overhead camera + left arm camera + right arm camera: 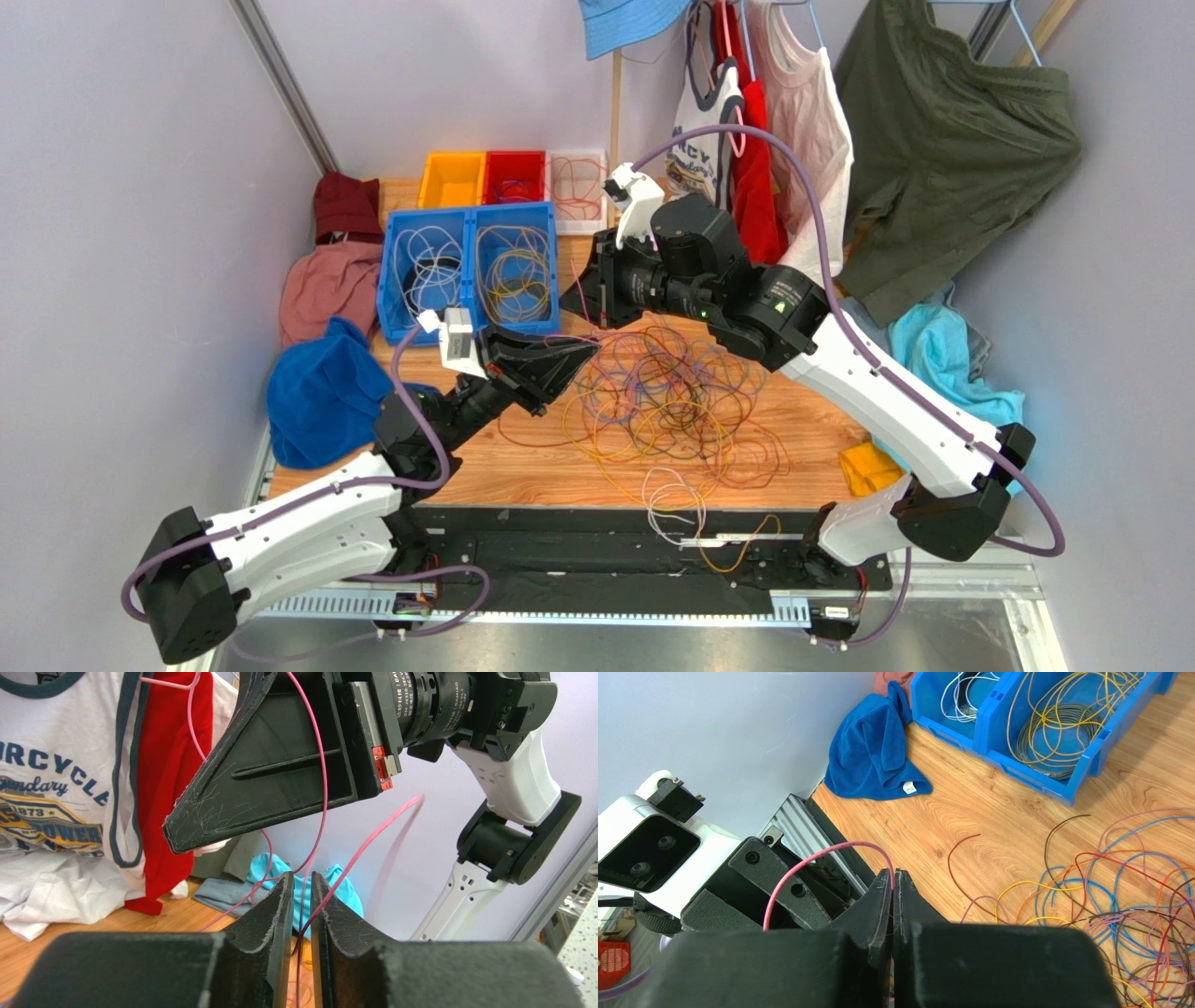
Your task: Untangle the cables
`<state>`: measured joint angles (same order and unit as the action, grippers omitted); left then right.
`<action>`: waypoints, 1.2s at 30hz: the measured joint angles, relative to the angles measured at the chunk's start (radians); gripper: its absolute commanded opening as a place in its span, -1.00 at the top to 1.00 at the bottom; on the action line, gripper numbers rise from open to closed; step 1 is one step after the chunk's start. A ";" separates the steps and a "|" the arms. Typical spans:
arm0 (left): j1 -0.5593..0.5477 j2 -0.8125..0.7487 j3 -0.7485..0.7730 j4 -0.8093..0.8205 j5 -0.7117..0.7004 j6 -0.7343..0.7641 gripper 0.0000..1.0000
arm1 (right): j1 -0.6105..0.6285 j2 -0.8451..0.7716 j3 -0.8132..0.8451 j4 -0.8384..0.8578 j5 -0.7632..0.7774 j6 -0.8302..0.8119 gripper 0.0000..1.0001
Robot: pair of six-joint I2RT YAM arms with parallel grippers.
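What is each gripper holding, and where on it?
Right gripper pinches the pink cable mid-strand between its tips. Left gripper stands slightly open; that cable runs loose through its gap.

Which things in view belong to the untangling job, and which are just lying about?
Job: cable tangle; pink cable, pinched in right tool, passing through left tool; blue bins of coiled cables.
Lying about: blue towel; hanging clothes; teal cloth.

Light wooden tabletop (561, 473) carries: tangle of thin multicoloured cables (673, 399) mid-table; blue plastic two-compartment bin (471, 213) back left; small orange bin (452, 157), red bin (515, 156), white bin (578, 154) behind it; crumpled blue towel (326, 392) at left edge.
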<state>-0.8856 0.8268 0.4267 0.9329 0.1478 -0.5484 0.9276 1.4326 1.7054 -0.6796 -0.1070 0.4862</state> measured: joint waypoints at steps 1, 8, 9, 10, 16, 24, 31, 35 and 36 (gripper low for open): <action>0.000 0.002 0.000 0.004 -0.001 0.000 0.50 | 0.001 0.000 0.000 0.000 0.000 0.001 1.00; 0.000 0.032 0.000 0.019 -0.003 -0.001 0.41 | 0.015 0.000 0.000 0.000 -0.003 0.008 1.00; 0.000 0.039 0.000 0.022 -0.003 -0.001 0.41 | 0.015 0.000 0.000 0.000 -0.006 0.008 1.00; 0.000 0.043 0.000 0.024 -0.003 -0.001 0.41 | 0.016 0.000 0.000 0.000 -0.007 0.008 1.00; 0.000 0.094 0.002 0.057 -0.003 -0.004 0.41 | 0.023 0.000 -0.001 0.003 -0.013 0.016 1.00; 0.000 0.193 0.005 0.194 -0.003 -0.034 0.38 | 0.034 0.000 -0.025 0.013 -0.018 0.030 1.00; 0.000 0.284 0.005 0.311 0.001 -0.090 1.00 | 0.033 -0.008 -0.076 0.055 -0.017 0.049 1.00; 0.000 0.312 0.005 0.337 0.005 -0.111 1.00 | 0.033 -0.028 -0.103 0.072 -0.018 0.056 1.00; 0.000 0.314 0.005 0.338 0.005 -0.113 1.00 | 0.033 -0.032 -0.106 0.071 -0.018 0.057 1.00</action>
<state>-0.8856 1.1404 0.4316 1.2713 0.1524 -0.6617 0.9607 1.4006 1.5993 -0.6083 -0.1249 0.5434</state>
